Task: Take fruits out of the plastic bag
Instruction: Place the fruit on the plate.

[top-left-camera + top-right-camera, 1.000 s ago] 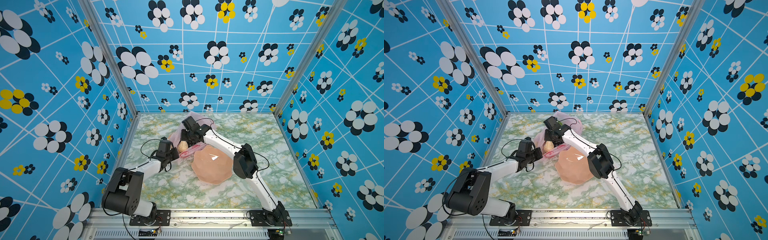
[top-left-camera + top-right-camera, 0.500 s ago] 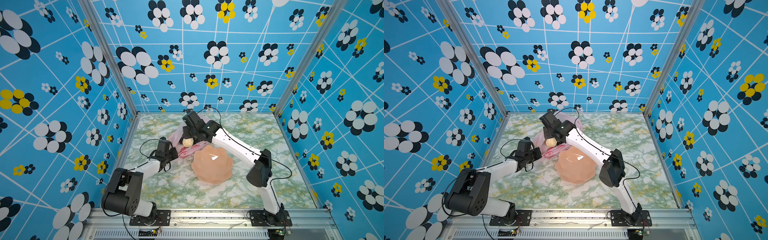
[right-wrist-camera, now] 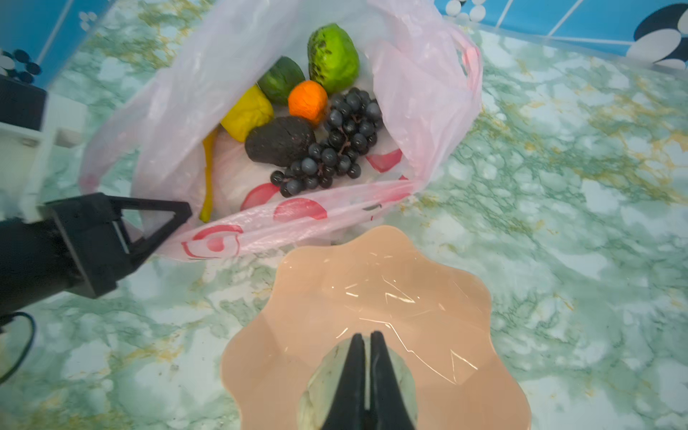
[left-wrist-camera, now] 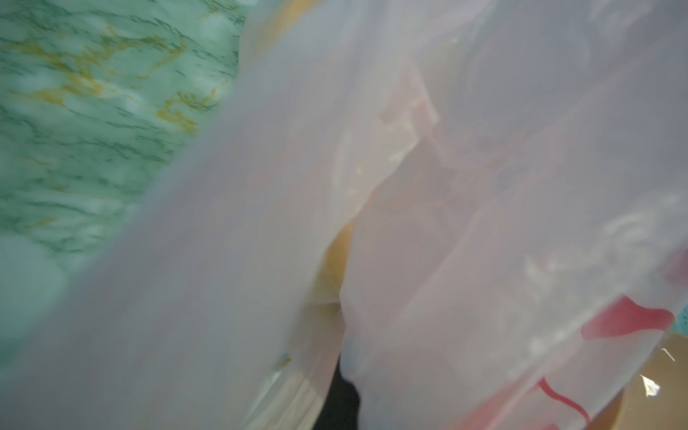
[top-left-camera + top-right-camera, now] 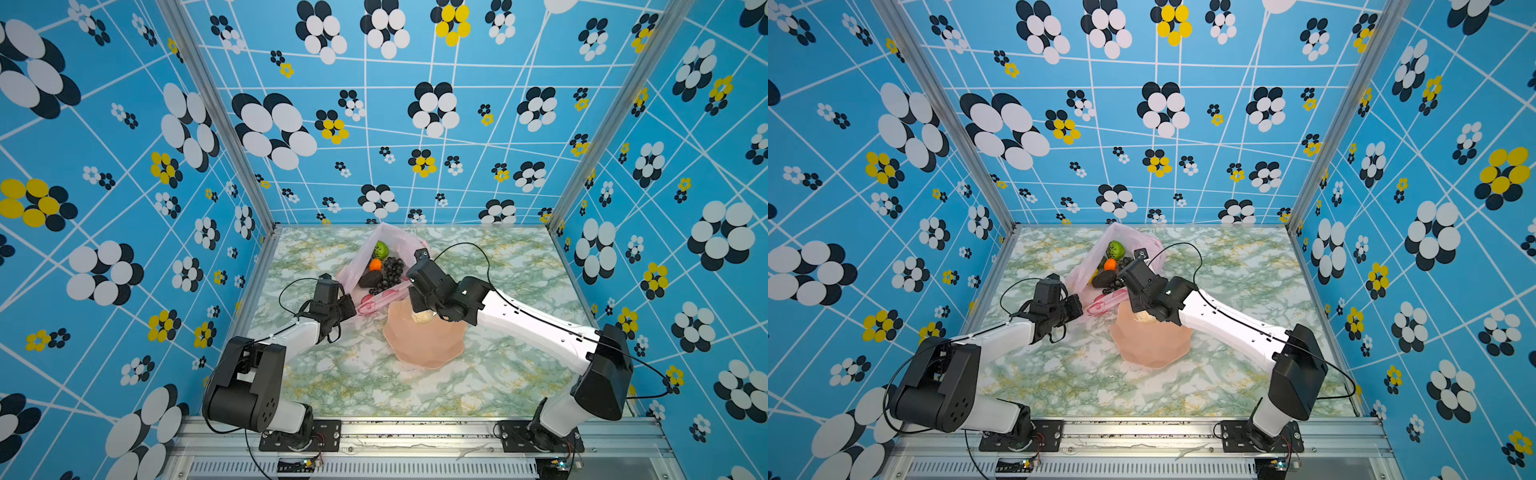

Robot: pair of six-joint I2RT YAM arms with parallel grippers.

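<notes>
Carrying a pale piece point(image 3: 400, 376) clear of the plastic bag point(image 3: 420, 93), the right tool point(image 3: 366, 340) now hangs over the peach scalloped plate point(image 3: 446, 298), jaws drawn narrow on the fruit. A second ago it was over the bag's mouth with the same piece. With the plate otherwise bare, this looks like the first fruit out, needing only to be set down. The left tool point(image 3: 167, 223) stays pinched on the bag's near rim, keeping the mouth open, at 10 o'clock from the plate as seen from above. The bag lies at 11 o'clock from the plate on the marbled tabletop point(image 5: 519, 266). Inside it are the grape bunch point(image 3: 335, 145), avocado point(image 3: 279, 139), orange point(image 3: 307, 100), lemon point(image 3: 247, 111), banana point(image 3: 207, 175), lime point(image 3: 281, 80) and a light-green fruit with dark spots. No brand or lettering can be read, and the bag bears only red round prints point(image 3: 298, 210).
</notes>
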